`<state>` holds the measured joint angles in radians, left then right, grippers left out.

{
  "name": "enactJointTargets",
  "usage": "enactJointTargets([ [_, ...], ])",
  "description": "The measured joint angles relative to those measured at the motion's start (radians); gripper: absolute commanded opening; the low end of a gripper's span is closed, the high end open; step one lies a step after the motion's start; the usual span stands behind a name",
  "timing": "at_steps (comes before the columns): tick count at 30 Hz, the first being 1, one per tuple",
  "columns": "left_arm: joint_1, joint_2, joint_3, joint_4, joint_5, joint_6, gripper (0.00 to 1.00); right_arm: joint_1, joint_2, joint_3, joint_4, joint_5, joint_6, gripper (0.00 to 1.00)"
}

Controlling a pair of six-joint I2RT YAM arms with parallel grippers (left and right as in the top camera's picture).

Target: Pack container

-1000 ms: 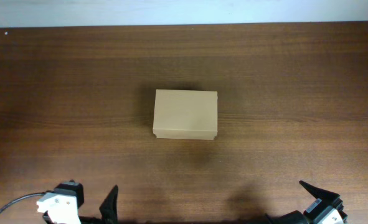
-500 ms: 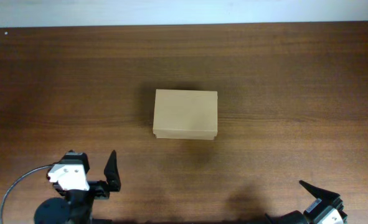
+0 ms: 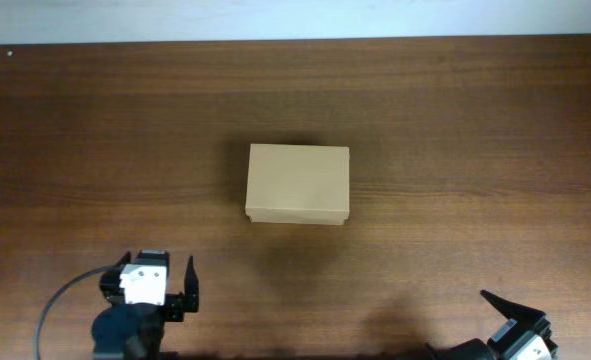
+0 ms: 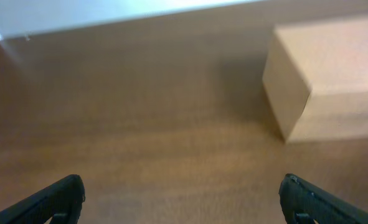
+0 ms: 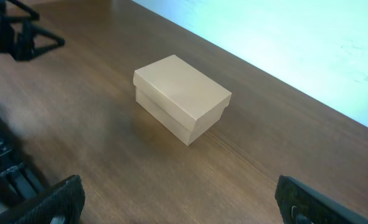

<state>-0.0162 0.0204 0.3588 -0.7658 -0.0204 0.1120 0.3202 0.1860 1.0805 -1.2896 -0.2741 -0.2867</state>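
Note:
The container (image 3: 297, 184) is a plain tan cardboard box with its lid shut, standing at the middle of the wooden table. It also shows in the left wrist view (image 4: 333, 74) at the upper right, and in the right wrist view (image 5: 180, 96) at the centre. My left gripper (image 3: 159, 264) is open and empty near the front left, well short of the box; its fingers (image 4: 184, 199) spread wide over bare wood. My right gripper (image 3: 503, 310) is open and empty at the front right edge, its fingers (image 5: 184, 202) far apart.
The dark wooden table (image 3: 455, 120) ends at a pale wall strip along the far edge (image 3: 295, 20). The left arm (image 5: 15, 31) shows at the top left of the right wrist view. A grey cable (image 3: 60, 305) loops beside the left arm.
My left arm has come in from the front edge and moved forward and down, toward the box. The right arm and the box have not moved.

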Motion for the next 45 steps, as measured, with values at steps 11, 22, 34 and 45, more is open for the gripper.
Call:
enactJointTargets([
  [11, 0.0, 0.0, -0.125, 0.011, -0.015, 0.02, 1.0, 0.0, 0.0, 0.0, 0.001, 0.0, 0.0, 0.99],
  [22, 0.0, 0.0, -0.157, 0.027, -0.082, 0.0, 1.0, 0.0, 0.0, 0.0, 0.001, 0.0, 0.0, 0.99],
  [34, 0.0, 0.0, -0.157, 0.026, -0.175, -0.057, 1.0, 0.0, 0.0, 0.0, 0.001, 0.0, 0.0, 0.99],
  [45, 0.0, 0.0, -0.157, 0.026, -0.179, -0.061, 1.0, 0.0, 0.0, 0.0, 0.001, 0.0, 0.0, 0.99],
])
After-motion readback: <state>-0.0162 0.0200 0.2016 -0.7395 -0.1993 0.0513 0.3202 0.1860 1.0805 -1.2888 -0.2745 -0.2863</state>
